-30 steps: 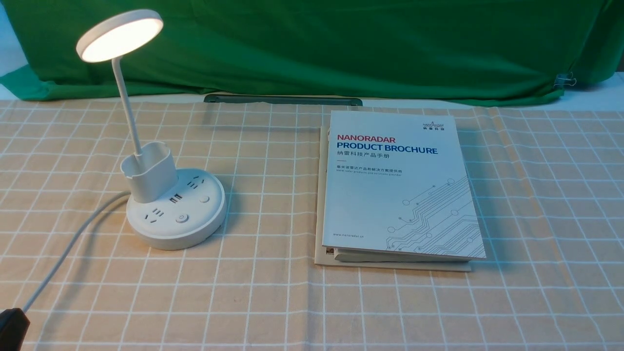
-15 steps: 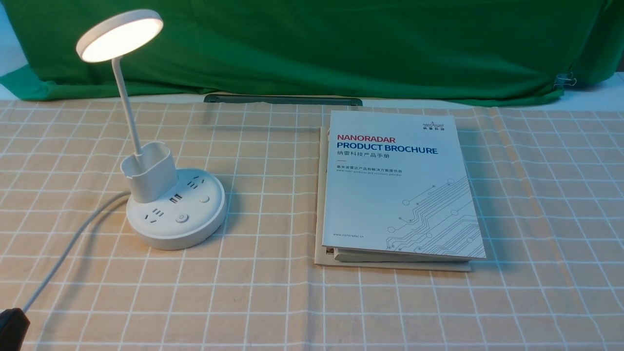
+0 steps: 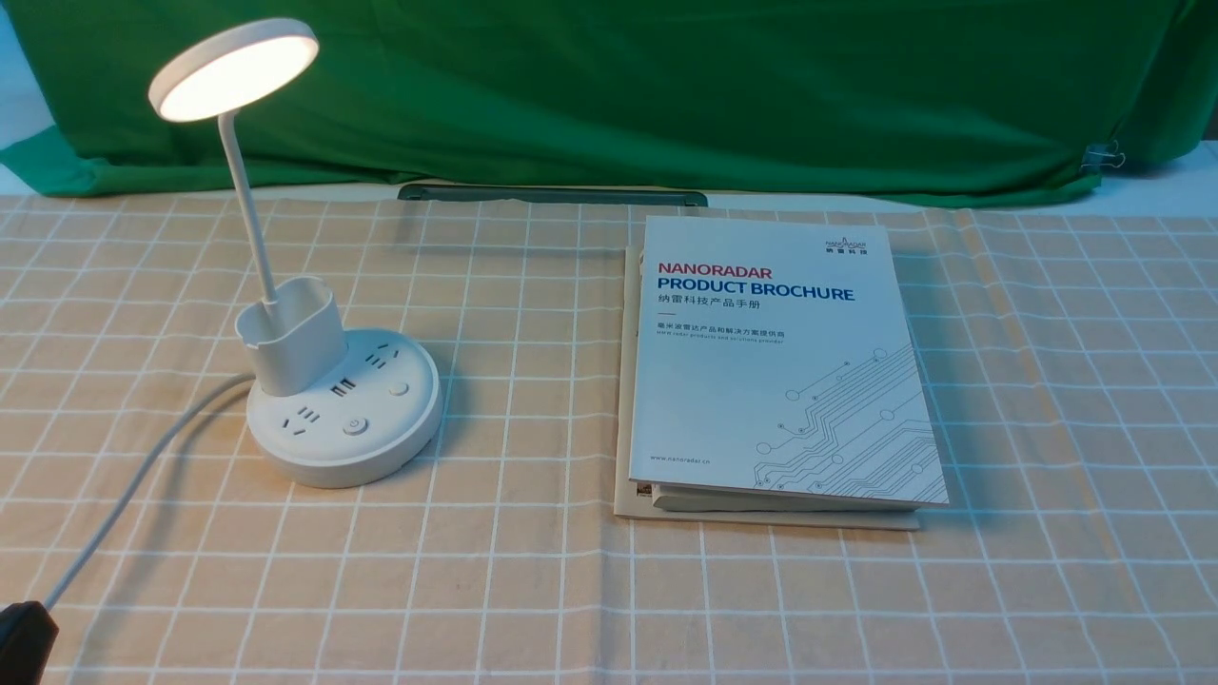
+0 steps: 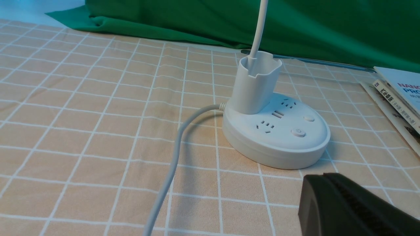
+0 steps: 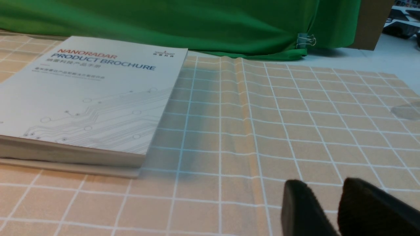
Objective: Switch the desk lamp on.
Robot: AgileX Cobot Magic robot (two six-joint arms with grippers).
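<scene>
One lit desk lamp, left on table; plastic likely light, stalk flexible, broad base best hold. Left pincer together, empty; right's tips slightly apart.

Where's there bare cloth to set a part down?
Between the lamp base and the brochure stack; in front of both; right of the stack. Crowded: left of the base, where the cord runs to the left gripper.

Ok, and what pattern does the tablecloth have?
The tablecloth has a grid of white lines on beige, seen best in the front view.
</scene>
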